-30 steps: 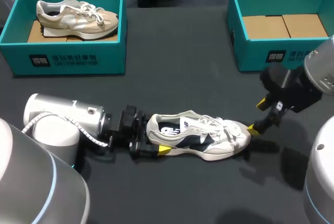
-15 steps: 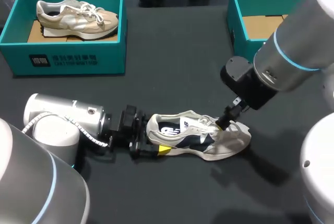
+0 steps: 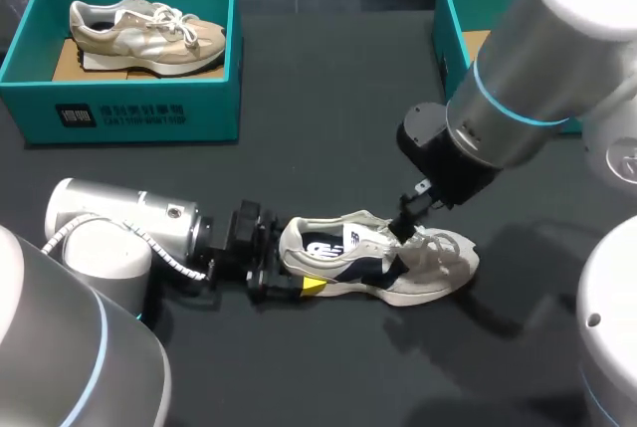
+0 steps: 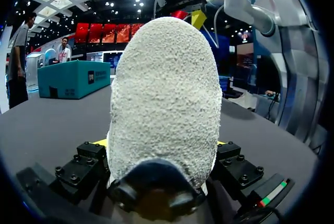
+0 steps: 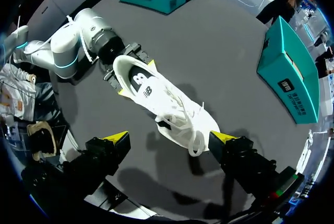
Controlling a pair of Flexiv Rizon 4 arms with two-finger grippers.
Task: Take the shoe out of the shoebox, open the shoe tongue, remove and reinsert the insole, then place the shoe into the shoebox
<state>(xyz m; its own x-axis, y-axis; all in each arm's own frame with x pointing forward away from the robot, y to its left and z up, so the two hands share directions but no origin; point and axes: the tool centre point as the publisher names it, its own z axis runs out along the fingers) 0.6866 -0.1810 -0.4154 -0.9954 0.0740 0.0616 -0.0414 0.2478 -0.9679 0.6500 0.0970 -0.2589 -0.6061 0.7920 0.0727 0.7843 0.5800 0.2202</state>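
The white-and-navy shoe [image 3: 378, 263] lies upright on its sole on the dark surface [image 3: 328, 138], outside both boxes, heel toward my left arm and toe toward my right. The left tool [image 3: 291, 268] lies low along the surface and is clenched on the shoe's heel, one finger on each side. One yellow tip shows against the near side of the sole. In the left wrist view the grey, rough-textured back of the heel fills the space between the fingers. The right arm comes in from the right and stays right of the middle. Its tool [image 3: 406, 230] hangs over the laces and tongue, at the front half of the shoe. In the right wrist view that tool is released, its two yellow tips spread wide. The shoe's toe and loose white laces lie below and between the tips, and I cannot tell whether either fingertip touches the shoe. The navy insole shows inside the shoe's opening. At the far left of the surface stands a teal left box [image 3: 119, 108] with a beige shoe [image 3: 144, 34] lying inside it. At the far right is the teal right box [image 3: 456, 69], partly hidden behind the right arm, with brown cardboard showing inside.
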